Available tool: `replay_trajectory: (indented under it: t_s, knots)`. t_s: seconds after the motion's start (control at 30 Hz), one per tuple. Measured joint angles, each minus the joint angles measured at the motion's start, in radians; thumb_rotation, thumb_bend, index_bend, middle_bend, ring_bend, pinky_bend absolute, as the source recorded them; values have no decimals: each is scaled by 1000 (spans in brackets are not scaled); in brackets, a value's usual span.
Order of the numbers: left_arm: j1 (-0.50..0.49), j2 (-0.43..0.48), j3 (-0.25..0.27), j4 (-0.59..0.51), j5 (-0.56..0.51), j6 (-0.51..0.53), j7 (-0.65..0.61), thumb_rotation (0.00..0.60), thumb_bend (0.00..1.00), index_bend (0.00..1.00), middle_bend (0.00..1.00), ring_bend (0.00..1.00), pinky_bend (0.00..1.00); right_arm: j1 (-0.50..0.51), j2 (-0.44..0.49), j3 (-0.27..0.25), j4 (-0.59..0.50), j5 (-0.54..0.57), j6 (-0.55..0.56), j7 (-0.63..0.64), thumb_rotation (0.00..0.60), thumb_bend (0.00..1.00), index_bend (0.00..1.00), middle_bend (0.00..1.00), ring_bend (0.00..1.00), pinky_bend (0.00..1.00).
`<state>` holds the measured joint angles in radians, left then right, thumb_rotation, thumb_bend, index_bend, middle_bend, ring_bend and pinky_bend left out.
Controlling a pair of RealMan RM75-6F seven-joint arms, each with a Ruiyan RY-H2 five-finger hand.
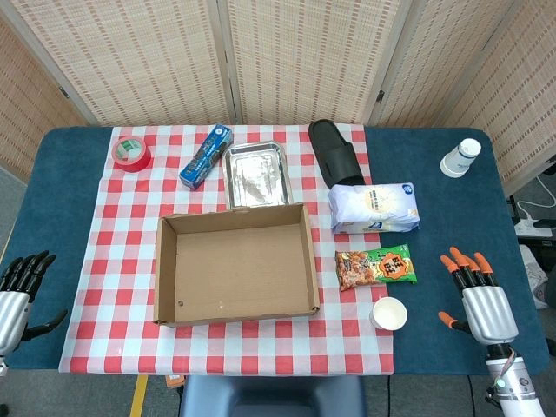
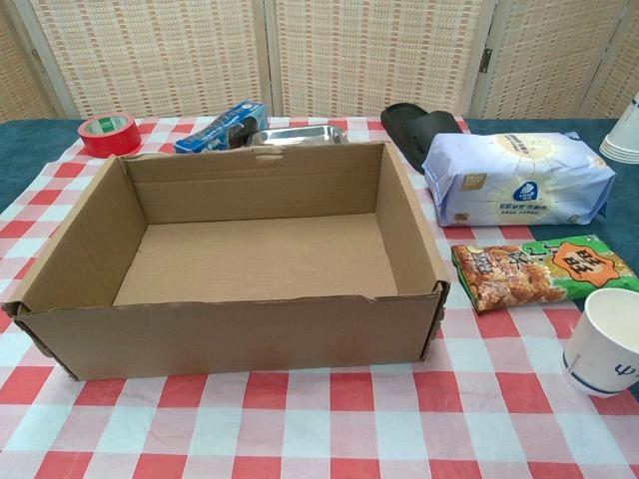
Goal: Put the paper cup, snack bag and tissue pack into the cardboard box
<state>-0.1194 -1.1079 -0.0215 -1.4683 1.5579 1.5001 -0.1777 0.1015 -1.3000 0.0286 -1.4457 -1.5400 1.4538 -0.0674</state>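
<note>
Sitting open-topped on the red-and-white checked cloth, the cardboard box is seen with nothing inside it. To its right, three items are lined up on the cloth: the white tissue pack furthest back, the green-and-orange snack bag just in front of it, and the white paper cup nearest the table edge, upright. None of them touches the box. The right hand is held over the blue table right of the cup, fingers spread and gripping nothing. The left hand is held at the far left edge, fingers likewise apart and empty. Behind the box are placed a red tape roll, a blue packet, a metal tray and a black slipper.
</note>
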Motion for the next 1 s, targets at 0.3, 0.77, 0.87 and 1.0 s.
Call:
replay_trajectory:
  t_s: [0.3, 0.77, 0.87, 1.0]
  knots:
    - [3, 2, 2, 2, 4, 4, -8, 600, 221, 0, 0, 0, 0, -3, 8, -4, -18, -5, 6, -16, 600, 0, 114, 0, 0, 0]
    - [5, 5, -4, 10, 0, 11, -28, 600, 221, 0, 0, 0, 0, 1, 40, -1, -86, -9, 5, -69, 600, 0, 114, 0, 0, 0]
    - [4, 6, -4, 14, -2, 4, -37, 600, 222, 0, 0, 0, 0, 1, 56, 0, -118, 0, -2, -95, 600, 0, 111, 0, 0, 0]
    - [3, 9, -6, 13, -4, 4, -46, 600, 222, 0, 0, 0, 0, 4, 94, -2, -184, 19, -27, -129, 600, 0, 100, 0, 0, 0]
